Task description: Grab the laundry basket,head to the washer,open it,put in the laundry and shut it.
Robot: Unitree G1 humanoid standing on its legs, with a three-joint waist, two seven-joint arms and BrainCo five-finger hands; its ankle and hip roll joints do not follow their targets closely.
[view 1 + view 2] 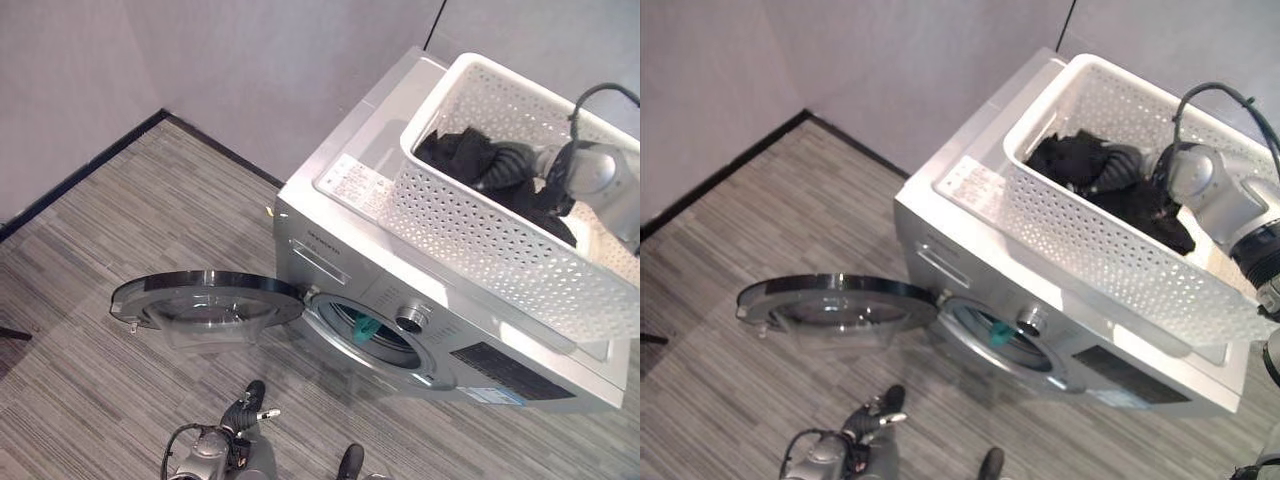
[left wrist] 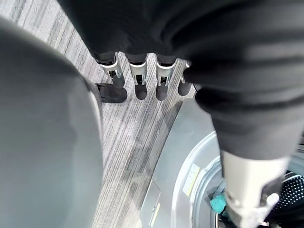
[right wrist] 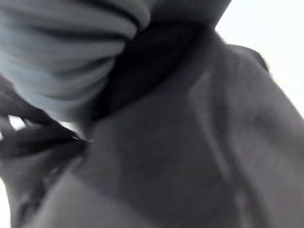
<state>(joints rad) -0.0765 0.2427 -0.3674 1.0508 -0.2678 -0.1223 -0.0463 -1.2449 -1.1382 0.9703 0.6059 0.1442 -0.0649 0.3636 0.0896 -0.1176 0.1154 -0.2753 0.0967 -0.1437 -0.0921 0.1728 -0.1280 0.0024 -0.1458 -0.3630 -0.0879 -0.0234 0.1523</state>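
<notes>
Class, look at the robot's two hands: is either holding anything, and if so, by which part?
The left hand hangs open in front of the washer, holding nothing. The right hand is buried in the dark clothes in the basket; its fingers are hidden, so a hold cannot be told.

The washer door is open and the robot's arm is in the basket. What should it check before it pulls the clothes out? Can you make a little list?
1. Washer door swung fully open, clear of the opening: ok.
2. Drum opening free to take more: cannot tell; something teal already sits at the front.
3. White laundry basket resting steadily on top of the washer: ok.
4. Right hand down in the dark laundry: ok; whether its fingers have closed on the cloth: cannot tell, since dark cloth covers the right wrist view.
5. Left hand out of the way, well above the floor, fingers straight: ok.
</notes>
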